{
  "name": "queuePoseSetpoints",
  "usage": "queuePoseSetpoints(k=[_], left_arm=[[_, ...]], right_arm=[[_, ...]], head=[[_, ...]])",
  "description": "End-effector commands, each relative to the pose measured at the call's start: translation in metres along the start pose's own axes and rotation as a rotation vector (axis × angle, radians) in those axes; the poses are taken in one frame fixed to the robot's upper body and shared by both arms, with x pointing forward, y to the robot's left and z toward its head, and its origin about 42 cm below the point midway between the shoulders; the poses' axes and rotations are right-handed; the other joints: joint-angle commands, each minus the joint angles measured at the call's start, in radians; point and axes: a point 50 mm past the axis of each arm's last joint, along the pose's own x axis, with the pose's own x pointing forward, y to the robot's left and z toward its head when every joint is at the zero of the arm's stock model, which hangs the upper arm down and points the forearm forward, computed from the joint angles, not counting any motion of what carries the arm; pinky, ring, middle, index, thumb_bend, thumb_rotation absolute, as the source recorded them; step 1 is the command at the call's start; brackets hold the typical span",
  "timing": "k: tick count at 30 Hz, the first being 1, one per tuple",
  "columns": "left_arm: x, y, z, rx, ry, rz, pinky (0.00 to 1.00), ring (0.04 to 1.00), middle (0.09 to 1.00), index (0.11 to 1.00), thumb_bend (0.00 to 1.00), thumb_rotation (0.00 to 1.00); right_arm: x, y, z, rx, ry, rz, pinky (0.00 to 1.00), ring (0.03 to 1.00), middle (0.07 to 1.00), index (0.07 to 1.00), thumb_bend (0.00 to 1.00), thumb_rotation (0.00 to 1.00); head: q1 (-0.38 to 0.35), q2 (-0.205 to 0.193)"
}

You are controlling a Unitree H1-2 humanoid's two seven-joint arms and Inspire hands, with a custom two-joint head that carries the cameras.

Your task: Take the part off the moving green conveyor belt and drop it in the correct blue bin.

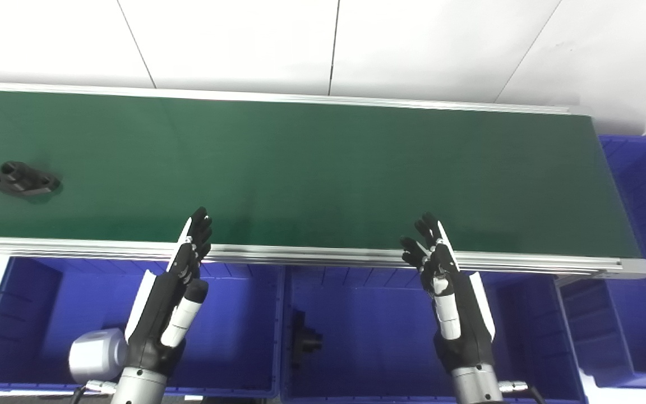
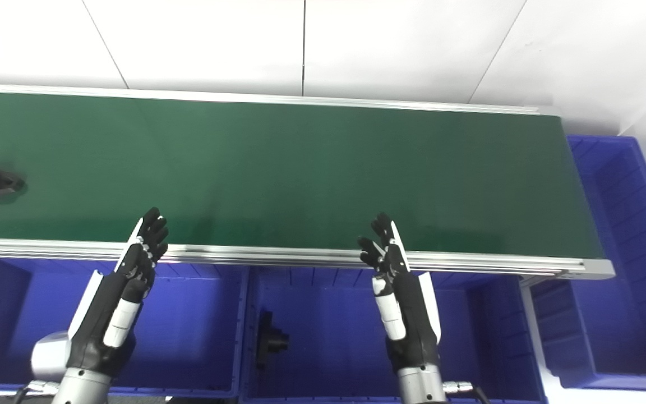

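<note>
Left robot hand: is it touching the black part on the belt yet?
Apart. The left eye view shows bare green belt between the left robot hand and the black part far to its left.

Green conveyor belt (image 1: 312,168), black part (image 1: 23,178), blue bins (image 1: 384,336) (silver belt rails), white wall (image 1: 413,45)

The part (image 1: 24,180) is a small black piece with a flat flanged base, holes visible at its ends and a raised block in the middle. It lies flat on the green conveyor belt (image 1: 323,174), far to the left of the left hand (image 1: 172,297) and a little beyond its fingertips, untouched. Blue bins (image 1: 233,336) sit below the belt's near rail, directly under both hands. In the middle bin (image 1: 373,331), between the left hand and the right hand (image 1: 452,303), lies another black part (image 1: 305,338).
</note>
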Motion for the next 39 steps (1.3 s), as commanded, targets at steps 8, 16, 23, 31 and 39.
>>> queuePoseSetpoints(k=[8, 16, 23, 31, 39], left_arm=[[0.0015, -0.0003, 0.0084, 0.012, -0.043, -0.014, 1.00, 1.000, 1.000, 1.000, 0.73, 0.90], [0.0018, -0.0006, 0.0075, 0.022, -0.046, -0.015, 1.00, 1.000, 1.000, 1.000, 0.73, 0.89], [0.0022, -0.0001, 0.0064, 0.034, -0.042, -0.013, 1.00, 1.000, 1.000, 1.000, 0.75, 0.89], [0.0023, -0.0001, 0.0052, 0.036, -0.039, -0.012, 1.00, 1.000, 1.000, 1.000, 0.76, 0.89], [-0.0018, -0.0018, -0.0006, 0.021, -0.041, -0.020, 1.00, 1.000, 1.000, 1.000, 0.73, 0.88]], right_arm=[[-0.0012, 0.0003, 0.0075, 0.009, -0.024, 0.008, 0.87, 0.879, 0.965, 0.987, 0.89, 0.97], [-0.0011, 0.0001, 0.0071, 0.010, -0.021, 0.008, 0.87, 0.879, 0.966, 0.986, 0.90, 0.97], [-0.0009, 0.0006, 0.0069, 0.012, -0.020, 0.009, 0.87, 0.880, 0.968, 0.986, 0.90, 0.97], [-0.0011, 0.0001, 0.0070, 0.004, -0.017, 0.012, 0.87, 0.879, 0.968, 0.989, 0.89, 0.97], [-0.0056, -0.0006, -0.0004, 0.021, -0.014, 0.012, 0.89, 0.895, 0.976, 0.988, 0.89, 0.96]], head=[[0.004, -0.003], [0.008, -0.003], [0.009, -0.005], [0.010, -0.006], [0.058, -0.091]])
